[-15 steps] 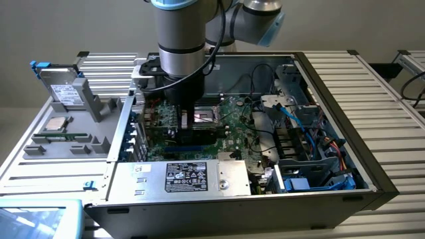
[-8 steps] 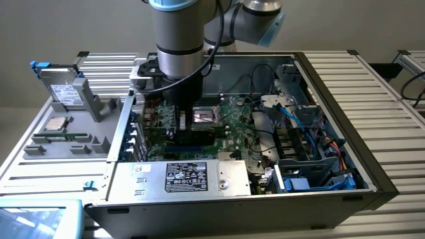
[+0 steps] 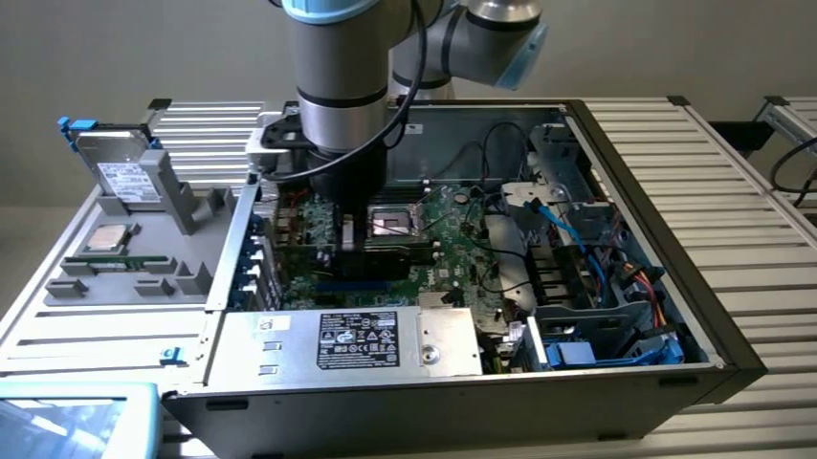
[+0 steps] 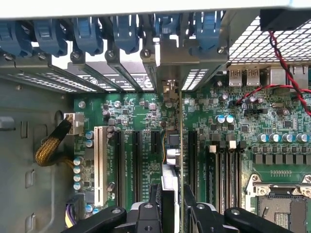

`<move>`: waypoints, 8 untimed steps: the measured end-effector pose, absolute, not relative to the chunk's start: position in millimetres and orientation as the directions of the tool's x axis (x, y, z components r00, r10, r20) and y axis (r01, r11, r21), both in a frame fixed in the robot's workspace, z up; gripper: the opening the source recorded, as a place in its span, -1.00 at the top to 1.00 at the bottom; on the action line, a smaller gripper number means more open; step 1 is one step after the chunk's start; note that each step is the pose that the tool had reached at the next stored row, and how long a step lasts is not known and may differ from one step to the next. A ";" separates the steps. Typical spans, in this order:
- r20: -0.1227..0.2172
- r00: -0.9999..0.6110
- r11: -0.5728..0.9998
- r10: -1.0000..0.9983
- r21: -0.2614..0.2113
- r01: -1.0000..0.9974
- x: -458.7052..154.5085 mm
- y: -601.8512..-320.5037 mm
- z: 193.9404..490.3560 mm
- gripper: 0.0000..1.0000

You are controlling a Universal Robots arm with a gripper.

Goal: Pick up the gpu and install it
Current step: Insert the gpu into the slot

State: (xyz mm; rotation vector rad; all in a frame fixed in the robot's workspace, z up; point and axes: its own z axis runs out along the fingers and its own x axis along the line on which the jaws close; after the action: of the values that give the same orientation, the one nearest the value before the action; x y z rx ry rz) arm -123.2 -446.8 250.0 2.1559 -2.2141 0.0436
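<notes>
Grip: gripper (image 4: 171, 206) clamped on gpu (image 4: 181, 141), upright above motherboard slots (image 4: 137, 160) | Place: 7 to 8 o'clock of CPU socket (image 3: 396, 225), exterior view | Risk: edge off slot line, or bracket (image 4: 169, 88) snagging rear frame (image 4: 187, 58), would skew card under pressure.

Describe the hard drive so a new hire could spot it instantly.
Start at the open computer case; on the exterior view's left of it sits a gray parts tray. At the tray's far end stands the drive: a silver box with a white label, unlike the small square processor lying flat nearby.
</notes>
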 end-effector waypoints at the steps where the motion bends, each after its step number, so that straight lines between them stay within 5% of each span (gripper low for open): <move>1: 0.056 -0.026 0.027 -0.998 0.015 -1.000 -123.6 -446.8 249.9 0.44; 8: 0.056 -0.026 0.027 -0.998 0.016 -1.000 -123.8 -445.3 248.3 0.44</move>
State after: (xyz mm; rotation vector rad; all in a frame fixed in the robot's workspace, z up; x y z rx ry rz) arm -123.8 -445.3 248.3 2.1558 -2.2139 0.0435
